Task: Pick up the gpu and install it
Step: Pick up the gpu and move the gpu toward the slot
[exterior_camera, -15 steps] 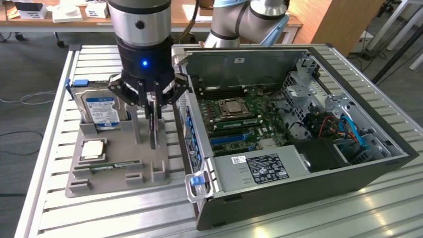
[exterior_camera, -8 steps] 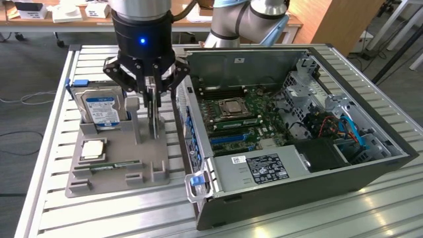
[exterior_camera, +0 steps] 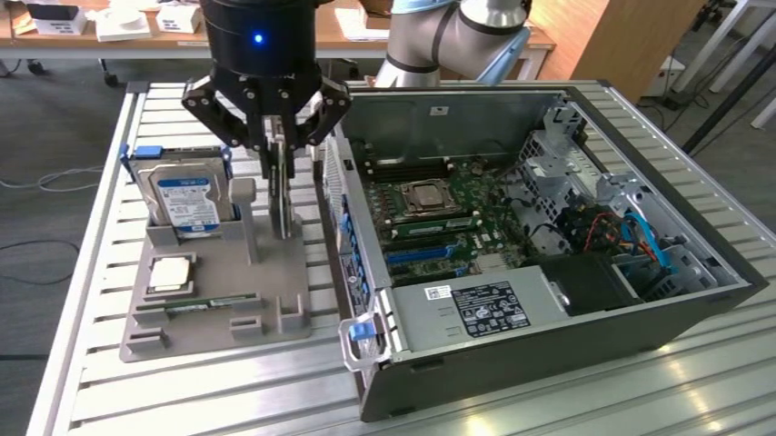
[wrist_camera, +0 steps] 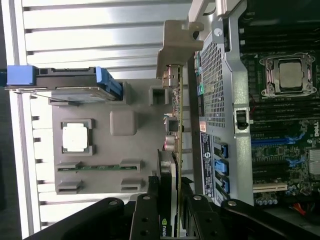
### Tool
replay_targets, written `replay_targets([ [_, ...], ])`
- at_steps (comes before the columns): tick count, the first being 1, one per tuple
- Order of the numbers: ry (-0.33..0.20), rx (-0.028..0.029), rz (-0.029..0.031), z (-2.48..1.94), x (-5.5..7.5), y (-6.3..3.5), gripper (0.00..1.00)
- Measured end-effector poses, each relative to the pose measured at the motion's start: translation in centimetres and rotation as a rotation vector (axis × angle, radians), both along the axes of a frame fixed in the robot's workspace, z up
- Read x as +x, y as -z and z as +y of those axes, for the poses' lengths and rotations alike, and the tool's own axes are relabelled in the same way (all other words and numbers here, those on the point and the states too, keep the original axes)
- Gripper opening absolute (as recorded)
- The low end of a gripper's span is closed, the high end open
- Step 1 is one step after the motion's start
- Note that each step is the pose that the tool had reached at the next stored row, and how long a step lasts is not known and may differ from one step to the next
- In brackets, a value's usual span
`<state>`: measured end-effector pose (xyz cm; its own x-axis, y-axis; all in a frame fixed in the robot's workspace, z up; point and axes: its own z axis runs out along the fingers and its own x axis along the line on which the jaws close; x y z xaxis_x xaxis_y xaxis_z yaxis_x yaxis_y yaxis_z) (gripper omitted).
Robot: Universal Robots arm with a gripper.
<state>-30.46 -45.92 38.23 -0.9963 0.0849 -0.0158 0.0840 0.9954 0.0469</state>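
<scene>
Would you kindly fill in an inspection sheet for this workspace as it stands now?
Surface: slatted metal table carrying a grey fixture tray and an open computer case.
Job's things: gpu upright on edge at the tray, beside the case wall.
Clutter: hard drive standing in the tray; processor lying flat on it, memory stick standing on its long edge.
Grippers: end effector closed on the gpu's upper part.
Cables: red and blue leads inside the case; pale cable on the floor.
Surroundings: wooden desk with white boxes behind.
</scene>
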Motion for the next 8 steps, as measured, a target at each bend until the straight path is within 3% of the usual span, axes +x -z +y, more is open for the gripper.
replay_targets([
  [5,0.0,0.0003,-0.0002,0.0,0.0,-1.4,0.27],
  [8,0.001,0.0069,-0.0003,0.01,0.0,-1.92,0.27],
])
